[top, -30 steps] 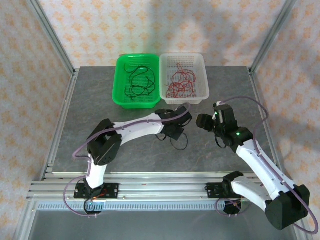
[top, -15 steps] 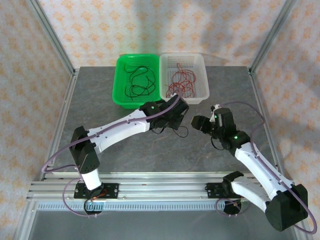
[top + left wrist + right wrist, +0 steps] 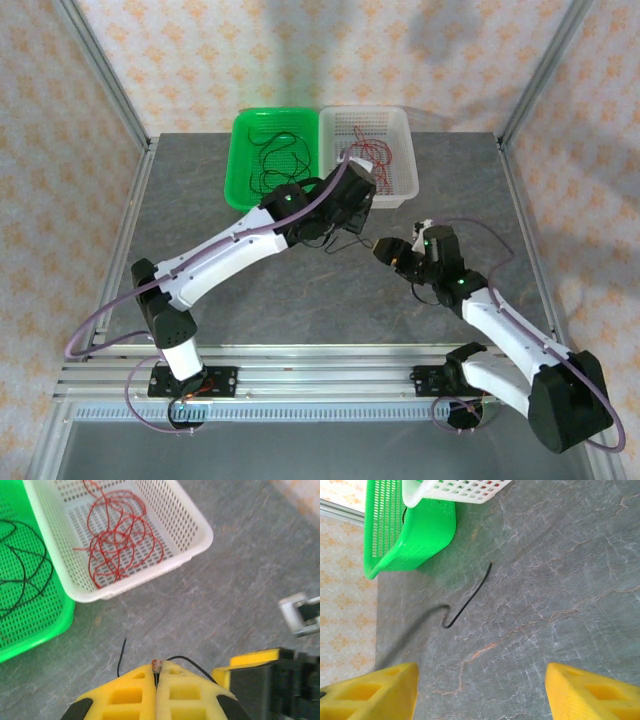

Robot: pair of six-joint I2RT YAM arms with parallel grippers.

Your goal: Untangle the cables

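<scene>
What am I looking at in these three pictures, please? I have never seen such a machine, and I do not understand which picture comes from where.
These are two robot arms fixed at the near edge of a grey table. The wide picture comes from a camera above and behind them. The other two come from cameras on the wrists, so the yellow fingers there are each arm's own. On the table stand a green basket with black cables and a white basket with red cables. The left gripper is shut on one thin black cable. The right gripper is open and holds nothing.
</scene>
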